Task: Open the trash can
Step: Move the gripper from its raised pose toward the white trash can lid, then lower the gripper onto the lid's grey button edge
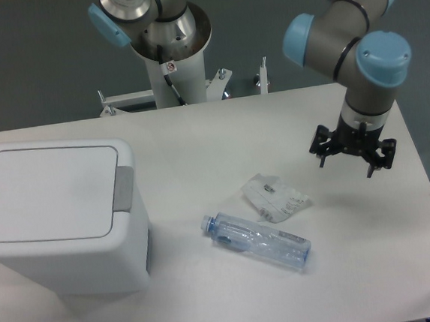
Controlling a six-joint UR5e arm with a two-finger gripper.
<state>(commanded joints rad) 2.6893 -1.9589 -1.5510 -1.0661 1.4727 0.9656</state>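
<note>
The trash can (54, 213) is a large white boxy bin at the left of the table. Its flat lid (48, 192) is down and shut. The grey push-button tab (123, 188) sits at the lid's right edge. My gripper (353, 162) hangs over the right side of the table, far to the right of the bin. Its fingers (322, 155) point down and stand apart, holding nothing.
A clear plastic bottle (256, 241) with a blue cap lies on its side in the middle of the white table (271, 118). A crumpled white wrapper (275, 197) lies just behind it. The arm's base column (169, 52) stands at the table's back edge.
</note>
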